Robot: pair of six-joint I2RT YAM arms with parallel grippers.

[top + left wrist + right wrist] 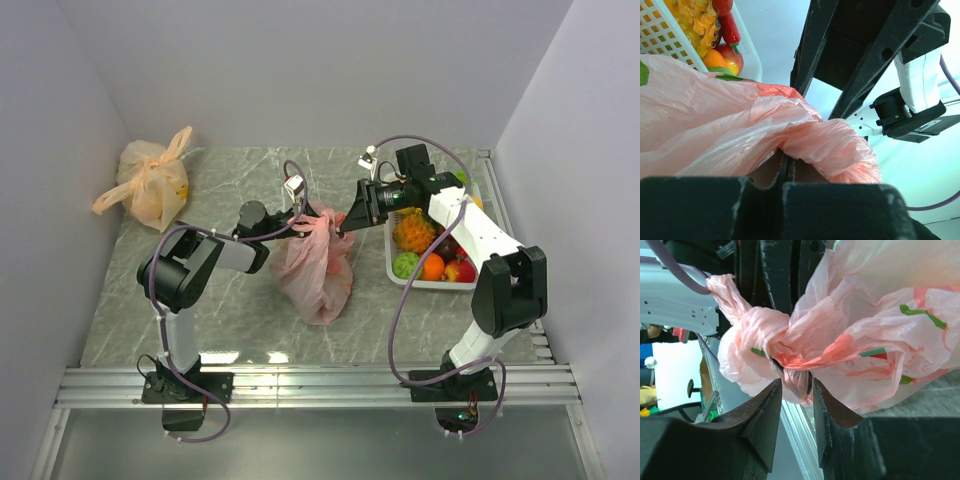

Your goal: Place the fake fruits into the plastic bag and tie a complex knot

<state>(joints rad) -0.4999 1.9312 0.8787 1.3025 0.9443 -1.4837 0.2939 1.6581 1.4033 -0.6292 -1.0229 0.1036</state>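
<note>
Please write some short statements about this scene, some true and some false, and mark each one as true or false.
1. The left gripper and the right gripper both grip the pink plastic bag near its top. True.
2. The white basket is empty. False: several fake fruits lie in it.
3. The pale orange knotted bag lies at the far left of the table, apart from both grippers. True.
4. The pink plastic bag is to the right of the white basket. False: it is to the left of the basket.
</note>
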